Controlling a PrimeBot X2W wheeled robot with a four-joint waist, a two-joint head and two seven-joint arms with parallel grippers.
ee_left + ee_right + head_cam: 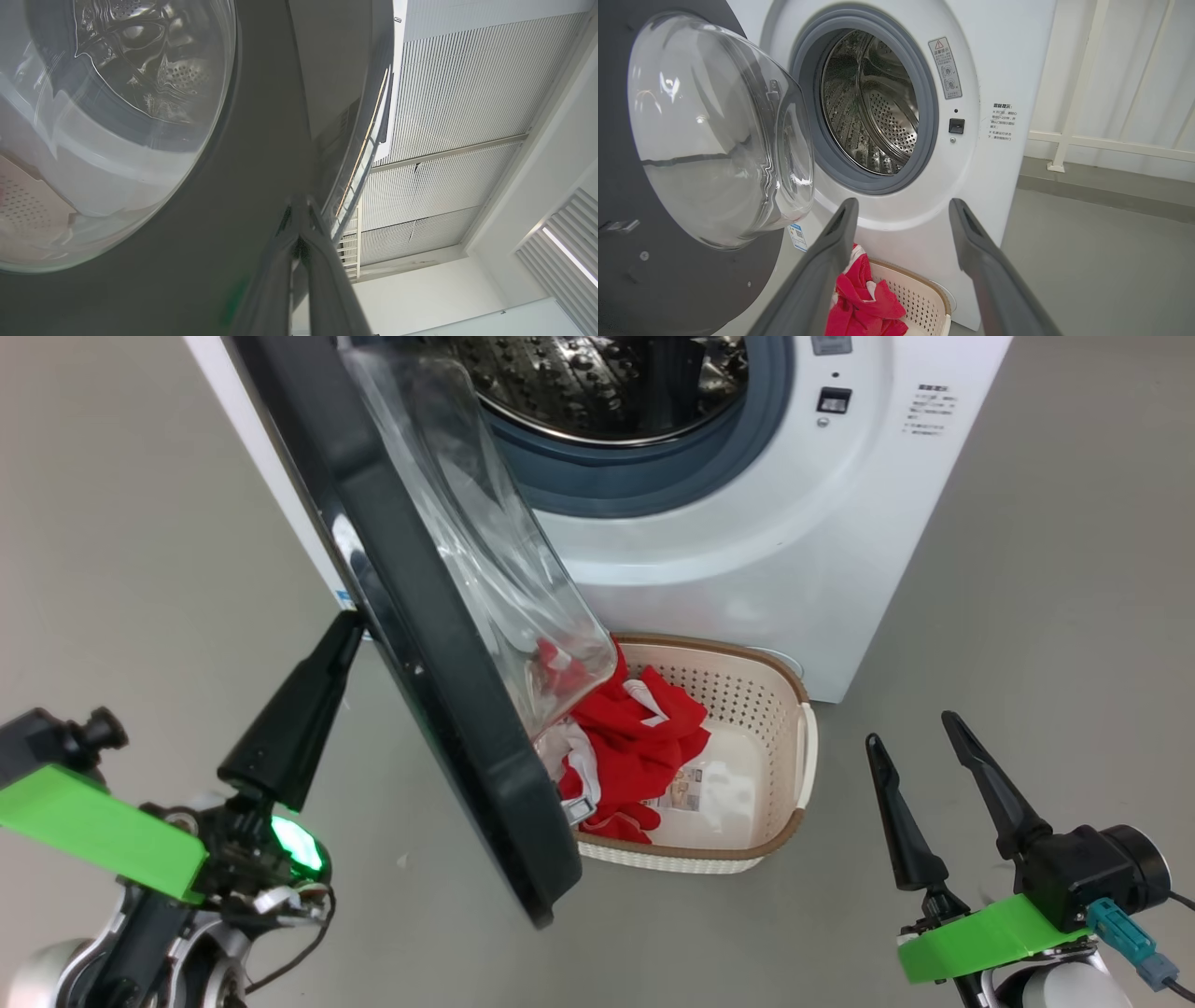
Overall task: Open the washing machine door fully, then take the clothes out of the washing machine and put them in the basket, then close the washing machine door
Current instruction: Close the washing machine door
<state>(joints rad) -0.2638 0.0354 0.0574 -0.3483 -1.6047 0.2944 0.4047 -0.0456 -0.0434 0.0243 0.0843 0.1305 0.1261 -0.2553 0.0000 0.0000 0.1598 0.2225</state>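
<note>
The washing machine (pixel 747 541) is a white front-loader, and its steel drum (pixel 873 102) shows no cloth in the part I see. The washing machine door (pixel 420 644), black-rimmed with a clear glass bowl (pixel 714 135), stands swung partly out. My left gripper (pixel 347 621) is shut, its tip against the door's outer face near the rim edge (pixel 301 203). On the floor in front of the machine, the cream basket (pixel 808 747) holds red and white clothes (pixel 644 737). My right gripper (pixel 910 730) hangs open and empty to the right of the basket, pointing at the machine (pixel 902 205).
Grey floor spreads on both sides of the machine. A white railing (pixel 1087 140) runs along the wall to the machine's right. The door's lower edge overhangs the basket's left side. The door latch slot (pixel 834 399) sits right of the drum opening.
</note>
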